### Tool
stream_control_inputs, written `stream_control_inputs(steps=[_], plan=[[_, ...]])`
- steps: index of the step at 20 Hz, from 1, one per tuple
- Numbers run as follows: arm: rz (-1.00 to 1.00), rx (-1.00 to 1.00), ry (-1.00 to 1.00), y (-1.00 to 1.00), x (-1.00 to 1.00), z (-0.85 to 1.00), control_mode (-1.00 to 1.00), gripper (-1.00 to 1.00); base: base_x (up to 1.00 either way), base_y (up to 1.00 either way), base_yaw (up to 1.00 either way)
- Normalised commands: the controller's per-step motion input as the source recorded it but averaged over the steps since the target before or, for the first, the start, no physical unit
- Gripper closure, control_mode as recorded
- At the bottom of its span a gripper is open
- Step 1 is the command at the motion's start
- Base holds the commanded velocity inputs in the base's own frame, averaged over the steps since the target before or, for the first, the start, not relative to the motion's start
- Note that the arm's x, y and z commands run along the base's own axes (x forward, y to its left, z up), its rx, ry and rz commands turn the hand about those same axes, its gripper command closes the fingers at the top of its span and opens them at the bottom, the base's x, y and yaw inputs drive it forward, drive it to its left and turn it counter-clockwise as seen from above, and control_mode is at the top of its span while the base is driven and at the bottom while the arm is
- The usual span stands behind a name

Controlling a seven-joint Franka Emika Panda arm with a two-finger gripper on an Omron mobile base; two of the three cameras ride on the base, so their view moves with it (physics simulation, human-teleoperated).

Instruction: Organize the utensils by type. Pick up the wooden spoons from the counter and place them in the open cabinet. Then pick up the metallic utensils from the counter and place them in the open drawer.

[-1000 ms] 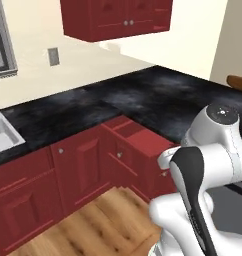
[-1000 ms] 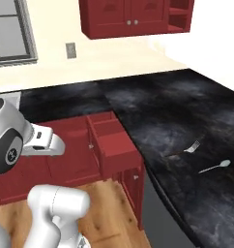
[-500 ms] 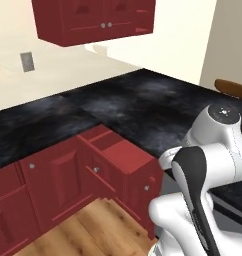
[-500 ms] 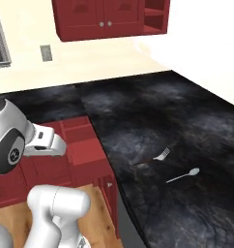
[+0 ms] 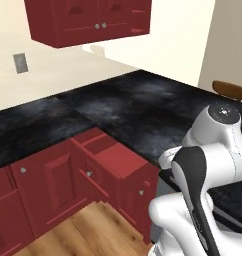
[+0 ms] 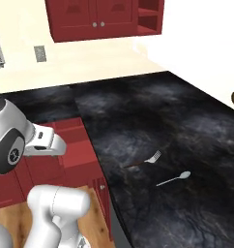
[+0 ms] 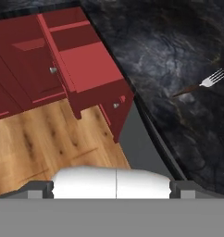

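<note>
On the counter (image 6: 186, 126), black stone w/ grey veining, we see the fork (image 6: 149, 160) lying flat, silver tines pointing away from us and dark handle toward the counter's front edge. Just beside it, nearer us and to the right, lies the small silver spoon (image 6: 174, 179), apart from the fork, not touching. Both sit well in from the edge in the right base view. From the hand view the fork (image 7: 205, 83) shows at the right side on the same dark stone, and a pale sliver at the right border is prob. the spoon, too cropped to be sure.

The open drawer (image 6: 75, 145) stands pulled out from the red floor cabinets (image 5: 48, 185) at the counter's corner, red inside, nothing visible in it. In the left base view the drawer (image 5: 113, 155) juts out over the wood floor (image 5: 88, 235), and the hand view looks down into the drawer (image 7: 86, 60) from above, its small silver knob on the front.

The wall cabinet (image 6: 104, 19) hangs above the counter; its right end is open w/ red shelves showing. In the left base view the cabinet (image 5: 88, 20) shows two small knobs on shut doors.

We can make out the fingertips in the hand view; the gripper is spread wide w/ nothing in it. An outlet plate (image 5: 20, 62) sits on the cream wall.
</note>
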Motion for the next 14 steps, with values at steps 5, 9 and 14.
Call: stream_control_inputs(steps=[5,9,14], plan=[[0.0,0.0,0.0,0.0,0.0,0.0,1.0,-1.0,0.5,-0.02,0.13],[0.0,0.0,0.0,0.0,0.0,0.0,1.0,-1.0,0.48,0.0,0.28],[0.0,0.0,0.0,0.0,0.0,0.0,1.0,-1.0,0.43,-0.07,0.11]])
